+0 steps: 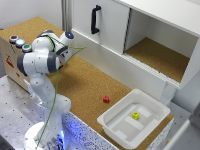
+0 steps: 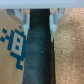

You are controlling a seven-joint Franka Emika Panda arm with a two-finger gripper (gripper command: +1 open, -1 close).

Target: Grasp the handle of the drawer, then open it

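white cabinet along the back, cork compartment open; upright black door handle on its door. Cork table. Arm blocks the right part of the tan box at exterior view's left, so the drawer front can't be seen there; three buttons show on top. Tub holds a yellow block; red block beside it. Wrist view: a black strip running lengthwise through frame, below the fingers; gripper blurred, can't tell if clamped
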